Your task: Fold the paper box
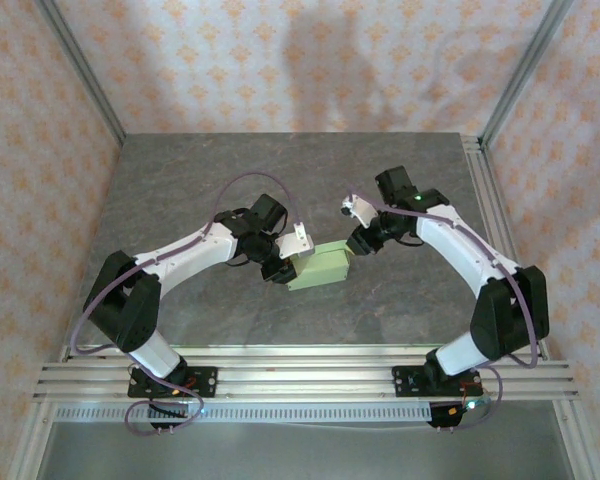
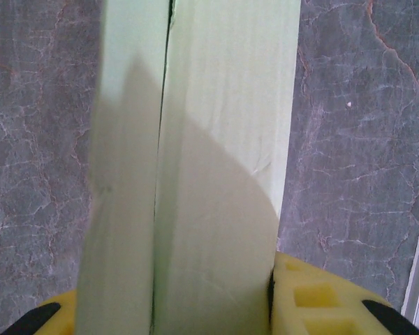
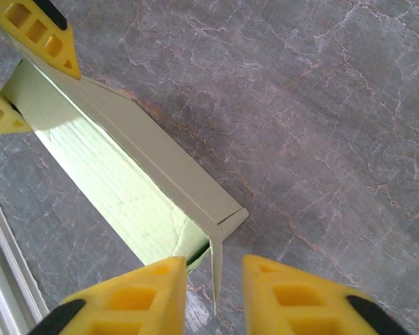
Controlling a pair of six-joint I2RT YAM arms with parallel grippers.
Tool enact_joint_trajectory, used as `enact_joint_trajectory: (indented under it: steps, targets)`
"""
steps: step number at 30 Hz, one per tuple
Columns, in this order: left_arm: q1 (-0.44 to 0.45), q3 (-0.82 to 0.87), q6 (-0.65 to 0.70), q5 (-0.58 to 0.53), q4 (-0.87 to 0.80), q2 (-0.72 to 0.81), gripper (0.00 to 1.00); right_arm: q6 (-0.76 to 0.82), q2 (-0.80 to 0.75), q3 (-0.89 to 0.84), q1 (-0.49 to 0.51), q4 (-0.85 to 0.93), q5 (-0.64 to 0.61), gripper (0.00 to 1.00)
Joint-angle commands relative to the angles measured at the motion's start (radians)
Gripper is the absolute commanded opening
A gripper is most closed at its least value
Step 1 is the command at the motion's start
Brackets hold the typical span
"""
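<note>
Paper box point(image 1: 320, 270) sits mid-frame in the top view on the grey table point(image 1: 280, 170), left gripper point(image 1: 278, 268) at its left end, right gripper point(image 1: 360, 242) at its right end. Left wrist: jaws clamped on the box, which runs up centre frame. Right wrist: jaws apart at bottom, thin end flap between fingers point(image 3: 133, 300), probably not touching.

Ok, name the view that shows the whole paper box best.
Top external: the whole paper box lies between the left gripper and right gripper. Left wrist gives a close stretch of card with a seam; right wrist gives one long side and an end flap.
</note>
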State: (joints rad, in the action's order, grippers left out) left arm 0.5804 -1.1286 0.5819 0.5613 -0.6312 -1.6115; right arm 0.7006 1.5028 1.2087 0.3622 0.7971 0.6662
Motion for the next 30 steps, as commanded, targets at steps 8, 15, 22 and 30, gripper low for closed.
enact_joint_trajectory:
  steps: [8,15,22,30]
  targets:
    - [-0.005,-0.005,-0.019,-0.001,-0.006,-0.024,0.36,-0.002,0.007,0.021,0.011,0.024,0.01,0.05]
    - [-0.004,-0.002,-0.065,-0.026,0.033,-0.021,0.36,-0.075,-0.047,-0.032,0.03,-0.039,-0.008,0.0]
    - [-0.004,0.008,-0.127,-0.041,0.069,-0.013,0.37,-0.33,-0.132,-0.122,0.099,-0.202,-0.161,0.0]
    - [0.004,0.006,-0.14,-0.054,0.087,-0.015,0.37,-0.618,-0.205,-0.209,0.162,-0.322,-0.344,0.0]
